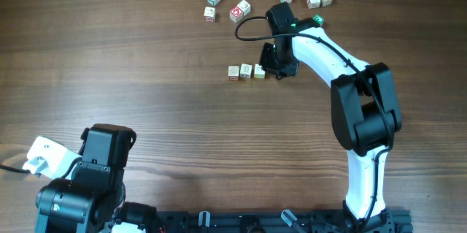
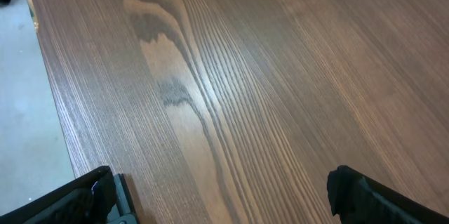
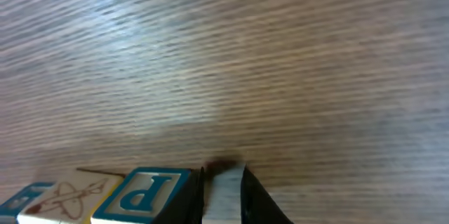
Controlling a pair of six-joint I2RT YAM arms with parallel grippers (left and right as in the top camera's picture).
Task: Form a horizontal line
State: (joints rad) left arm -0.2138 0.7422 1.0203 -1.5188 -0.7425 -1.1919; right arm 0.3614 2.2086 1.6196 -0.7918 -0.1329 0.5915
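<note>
1. At the lower left, we are seeing the left gripper (image 2: 221, 185) hovering over the table (image 2: 245, 76), its fingers spread wide apart and holding nothing.
2. Toward the middle, we are finding the row of three pale cubes (image 1: 246, 71) lying side by side, running left to right.
3. At the row's right end, the right gripper (image 3: 223, 182) is reaching down to the table, its fingers nearly shut and holding nothing, just beside the cube with the letter P (image 3: 149, 192).
4. Behind the row, loose cubes (image 1: 244, 7) are lying scattered, well apart from it.
</note>
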